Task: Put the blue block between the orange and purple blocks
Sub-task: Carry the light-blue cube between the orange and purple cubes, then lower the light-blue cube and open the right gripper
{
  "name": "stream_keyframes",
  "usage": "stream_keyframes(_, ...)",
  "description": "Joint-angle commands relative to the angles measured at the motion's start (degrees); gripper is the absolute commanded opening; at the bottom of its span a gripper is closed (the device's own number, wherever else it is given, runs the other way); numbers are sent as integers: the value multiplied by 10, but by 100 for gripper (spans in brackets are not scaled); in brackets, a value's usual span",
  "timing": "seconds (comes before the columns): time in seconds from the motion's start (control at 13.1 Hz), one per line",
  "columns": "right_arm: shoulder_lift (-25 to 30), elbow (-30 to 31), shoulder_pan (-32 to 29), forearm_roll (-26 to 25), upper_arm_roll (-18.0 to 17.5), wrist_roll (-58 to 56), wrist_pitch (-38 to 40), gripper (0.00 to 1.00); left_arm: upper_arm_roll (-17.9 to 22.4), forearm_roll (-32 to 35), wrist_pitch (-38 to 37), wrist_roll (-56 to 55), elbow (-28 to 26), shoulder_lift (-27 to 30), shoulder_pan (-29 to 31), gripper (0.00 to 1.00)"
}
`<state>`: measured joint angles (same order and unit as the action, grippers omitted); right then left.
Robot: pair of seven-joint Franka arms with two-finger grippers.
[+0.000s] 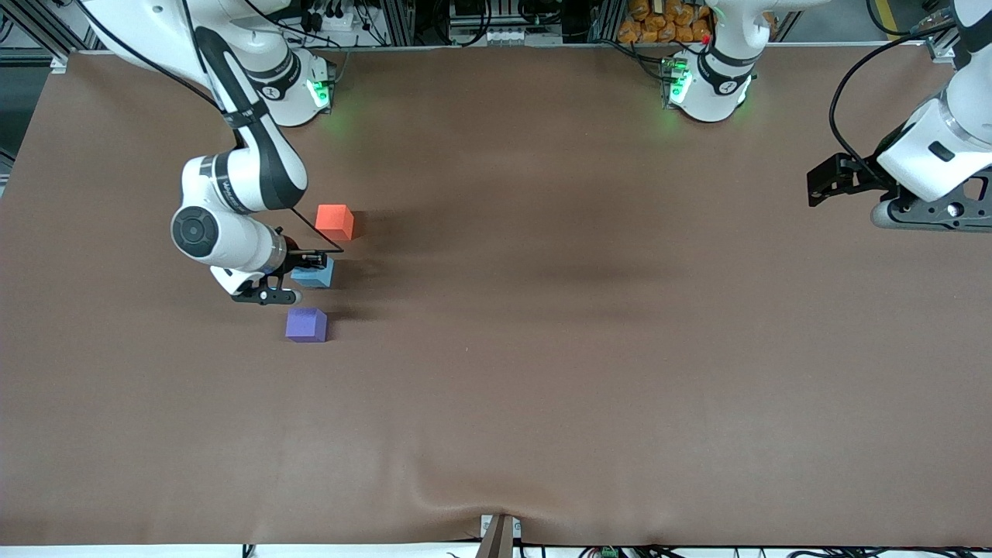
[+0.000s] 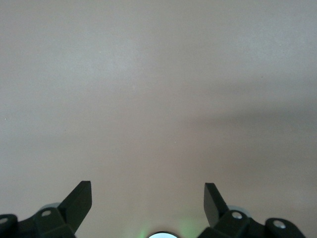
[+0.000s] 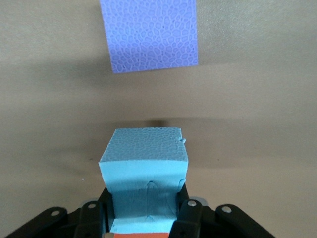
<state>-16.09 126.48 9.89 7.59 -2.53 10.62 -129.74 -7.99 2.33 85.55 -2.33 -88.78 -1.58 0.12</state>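
Note:
The light sky-blue block [image 1: 317, 275] is on the line between the orange-red block [image 1: 335, 221] and the violet-purple block [image 1: 306, 324], with the orange one farther from the front camera and the purple one nearer. My right gripper [image 1: 304, 265] is shut on the blue block, low at the table. In the right wrist view the fingers [image 3: 189, 214] pinch the blue block [image 3: 143, 148]. The purple block [image 3: 148, 34] lies ahead of it, and a strip of the orange block [image 3: 136, 234] shows under the gripper [image 3: 143, 210]. My left gripper [image 1: 821, 182] waits open and empty [image 2: 147, 198] at the left arm's end of the table.
The brown table cloth [image 1: 542, 349] carries only the three blocks, all toward the right arm's end. The two arm bases [image 1: 298, 85] [image 1: 709, 81] stand at the table's edge farthest from the front camera. A clamp [image 1: 498, 535] sits at the nearest edge.

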Motion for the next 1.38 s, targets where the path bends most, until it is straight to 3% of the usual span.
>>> stream_keyframes(0.0,-3,10,-6,3,-8,-6,-22,0,-1,2,-6,-1,12,-1,5,100)
stream_keyframes(0.77,-34,10,-2,2,-8,-6,-52,0,-1,1,-25,-3,12,1,5,100)
stream_keyframes(0.84,-35,10,-2,2,-7,-5,-52,8,-1,0,-25,-3,17,0,5,100)
stream_keyframes(0.92,-35,8,-4,2,-8,-1,-49,86,-1,0,-25,-3,19,0,5,100)
stream_keyframes(1.0,-34,3,-8,2,-8,3,-39,100,-1,0,-25,-3,19,0,6,100)
stream_keyframes(1.15,-24,-42,-8,3,-8,4,40,100,-1,-1,-25,-3,19,0,7,100)
stream_keyframes(1.3,-20,-162,-8,3,-8,4,190,100,-1,-1,-26,-3,19,1,7,100)
